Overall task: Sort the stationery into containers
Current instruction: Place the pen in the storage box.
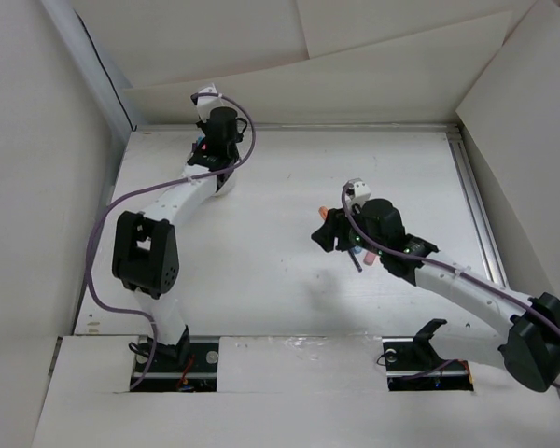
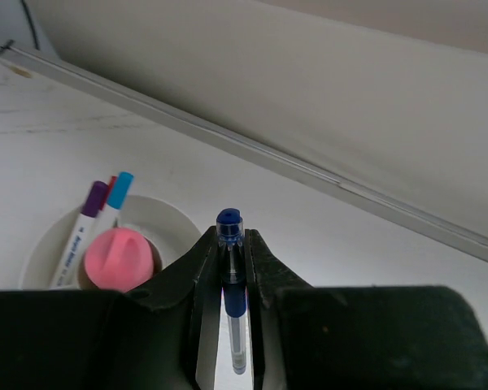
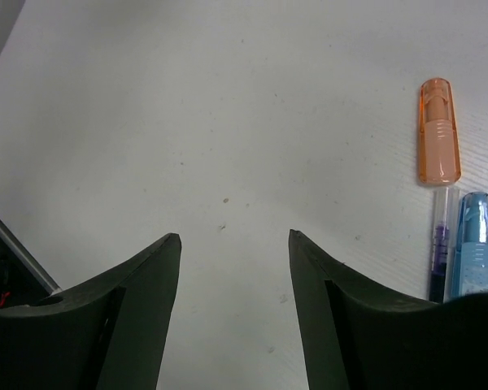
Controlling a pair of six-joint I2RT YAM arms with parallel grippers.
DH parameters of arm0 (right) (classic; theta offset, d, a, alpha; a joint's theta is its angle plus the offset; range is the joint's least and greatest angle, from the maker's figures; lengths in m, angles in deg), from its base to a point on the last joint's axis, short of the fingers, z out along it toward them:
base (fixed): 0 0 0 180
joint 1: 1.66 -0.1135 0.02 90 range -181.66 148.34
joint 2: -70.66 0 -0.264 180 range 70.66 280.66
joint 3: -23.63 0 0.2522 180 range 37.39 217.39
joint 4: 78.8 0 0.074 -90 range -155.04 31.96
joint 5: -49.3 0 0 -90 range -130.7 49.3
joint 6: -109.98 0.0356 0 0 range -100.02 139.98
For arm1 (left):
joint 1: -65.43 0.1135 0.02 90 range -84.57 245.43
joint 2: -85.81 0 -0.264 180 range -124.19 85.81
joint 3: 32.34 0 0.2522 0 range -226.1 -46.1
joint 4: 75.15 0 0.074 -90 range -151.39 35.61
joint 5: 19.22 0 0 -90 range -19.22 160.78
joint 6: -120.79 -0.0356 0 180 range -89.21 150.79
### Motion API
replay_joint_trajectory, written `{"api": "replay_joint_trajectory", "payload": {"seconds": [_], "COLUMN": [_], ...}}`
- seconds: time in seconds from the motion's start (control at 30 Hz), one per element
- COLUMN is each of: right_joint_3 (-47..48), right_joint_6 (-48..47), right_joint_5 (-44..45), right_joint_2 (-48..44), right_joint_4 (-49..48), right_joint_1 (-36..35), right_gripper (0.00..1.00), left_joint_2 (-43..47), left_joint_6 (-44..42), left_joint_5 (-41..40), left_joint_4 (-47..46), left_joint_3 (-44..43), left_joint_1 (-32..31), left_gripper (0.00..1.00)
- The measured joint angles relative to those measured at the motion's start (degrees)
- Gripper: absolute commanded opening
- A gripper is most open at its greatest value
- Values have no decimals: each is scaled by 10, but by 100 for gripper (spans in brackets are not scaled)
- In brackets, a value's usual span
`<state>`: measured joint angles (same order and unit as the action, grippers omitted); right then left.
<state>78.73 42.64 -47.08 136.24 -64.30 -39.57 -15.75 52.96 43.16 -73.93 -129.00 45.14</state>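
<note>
While our left gripper (image 2: 230,237) pinches a blue pen (image 2: 230,221) at the far-left corner, likely bound for the cup (image 2: 176,216), our right gripper (image 3: 234,244) hangs spread near an orange stick (image 3: 439,130).

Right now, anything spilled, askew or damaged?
Nothing stands out. Left end effector is shut on a blue pen by the cup, which holds markers and a pink glue stick. Right end effector is open over bare table; an orange stick, blue stick and purple pen lie unsorted beside it.
</note>
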Motion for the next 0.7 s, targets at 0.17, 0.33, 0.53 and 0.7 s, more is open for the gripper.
{"api": "replay_joint_trajectory", "payload": {"seconds": [0.17, 0.33, 0.53, 0.7], "right_joint_3": [-3, -11, -13, -14], "right_joint_6": [0, 0, 0, 1], "right_joint_5": [1, 1, 2, 10], "right_joint_2": [-1, -1, -1, 1], "right_joint_4": [-9, -14, -17, -17], "right_joint_1": [5, 11, 12, 16], "right_gripper": [62, 62, 63, 66], "left_joint_2": [-37, -68, -100, -110], "left_joint_6": [-65, -112, -141, -148], "left_joint_5": [-75, -120, -139, -141], "left_joint_4": [-1, -14, -23, -31], "left_joint_3": [-27, -34, -47, -49], "left_joint_1": [-2, -2, -2, -2], "left_gripper": [0, 2, 3, 16]}}
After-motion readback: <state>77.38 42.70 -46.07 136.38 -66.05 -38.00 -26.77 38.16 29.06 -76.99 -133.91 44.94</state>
